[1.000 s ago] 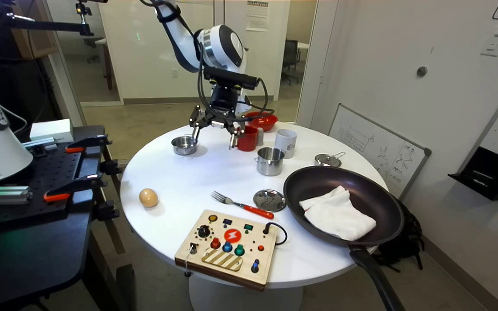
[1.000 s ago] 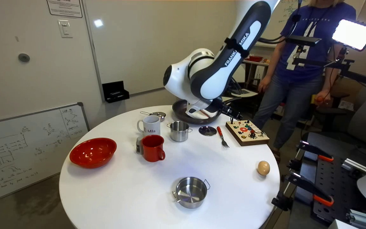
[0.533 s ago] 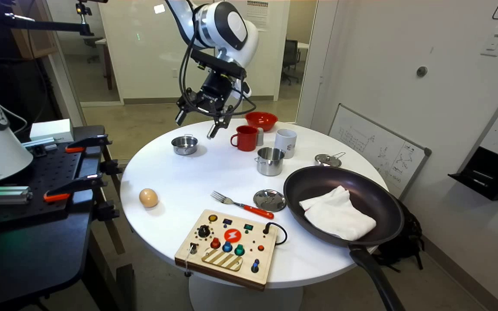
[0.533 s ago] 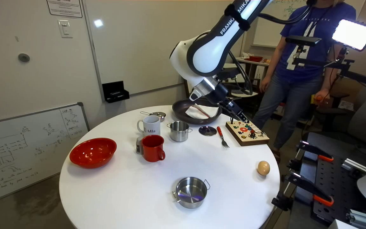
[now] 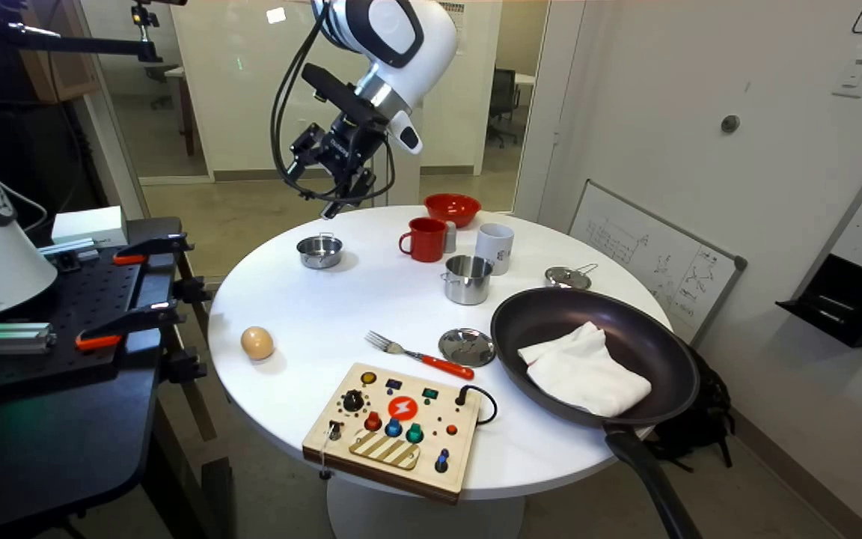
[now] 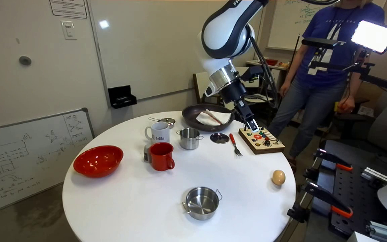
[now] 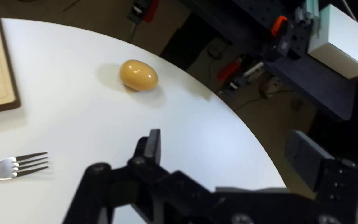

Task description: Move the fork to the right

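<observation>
At lower right of an exterior view, the frying pan [image 5: 640, 340] contains 1 folded white cloth [image 5: 588, 374]. The fork [image 5: 423, 358] lies on the table [image 5: 311, 314] at lower centre, between the lid [image 5: 467, 347] and the button box [image 5: 401, 409], position unchanged. Compared with 0.5 s earlier, the gripper [image 7: 230, 154] sits higher and farther left in that view; jaws spread wide, holding nothing
</observation>
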You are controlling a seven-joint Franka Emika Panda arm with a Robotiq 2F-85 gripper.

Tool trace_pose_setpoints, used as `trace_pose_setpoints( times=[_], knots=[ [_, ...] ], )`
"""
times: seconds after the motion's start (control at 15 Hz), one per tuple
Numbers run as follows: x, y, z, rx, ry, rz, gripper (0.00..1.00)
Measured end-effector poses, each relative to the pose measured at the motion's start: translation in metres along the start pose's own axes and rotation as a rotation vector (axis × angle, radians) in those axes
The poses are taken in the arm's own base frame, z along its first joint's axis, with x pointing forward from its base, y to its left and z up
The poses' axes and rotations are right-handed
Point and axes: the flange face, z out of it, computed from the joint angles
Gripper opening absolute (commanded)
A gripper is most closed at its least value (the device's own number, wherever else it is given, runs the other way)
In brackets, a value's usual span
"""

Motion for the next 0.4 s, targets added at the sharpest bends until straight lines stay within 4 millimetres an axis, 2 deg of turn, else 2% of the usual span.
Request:
trace_pose_setpoints(
  times=[0.4],
  knots=[
    [-0.016,-0.006,-0.013,0.205,0.227,0.115,1.00]
  ],
)
